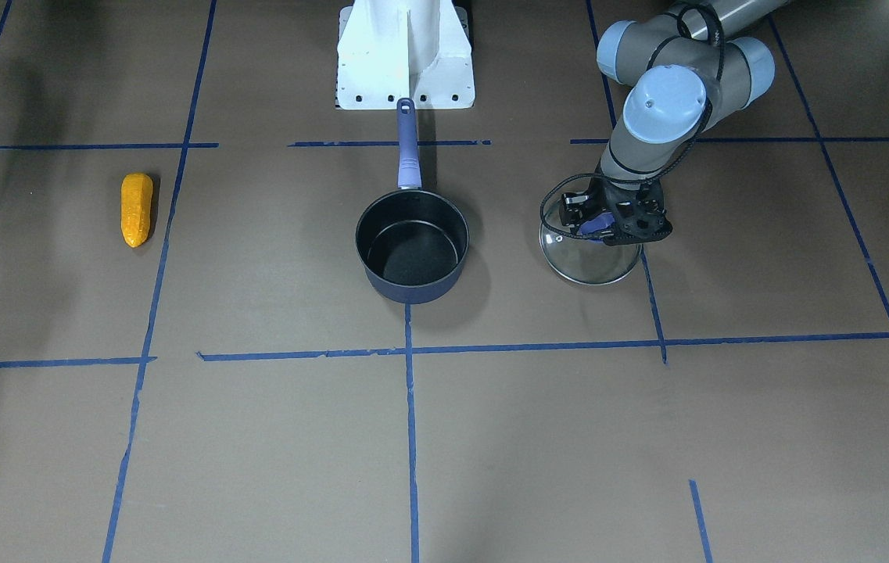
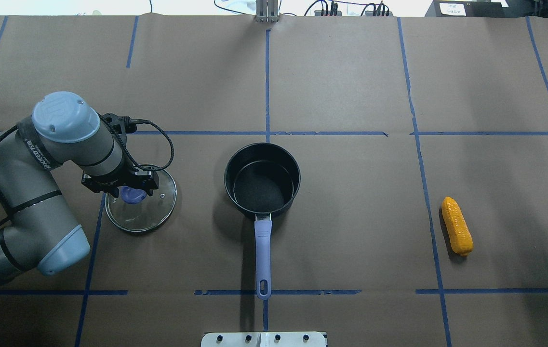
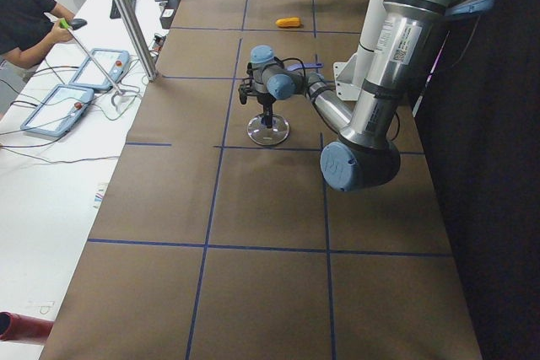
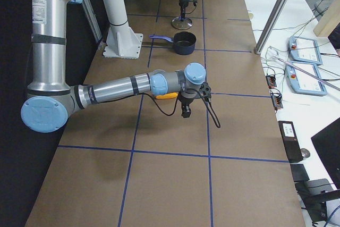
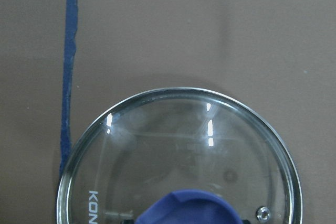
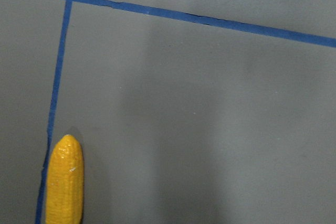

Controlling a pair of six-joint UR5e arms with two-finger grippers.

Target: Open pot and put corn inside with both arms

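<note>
The dark navy pot stands open and empty at the table's middle, its blue handle pointing toward the robot base. The glass lid lies on the table to the pot's left. My left gripper stands over it, its fingers on either side of the blue knob. The orange-yellow corn lies on the table at the right. It also shows at the bottom left of the right wrist view. My right gripper hangs above the table just beyond the corn. I cannot tell its opening.
Blue tape lines divide the brown paper table into squares. The white mounting base stands at the robot's edge behind the pot handle. An operator and control pendants are beside the table's far side.
</note>
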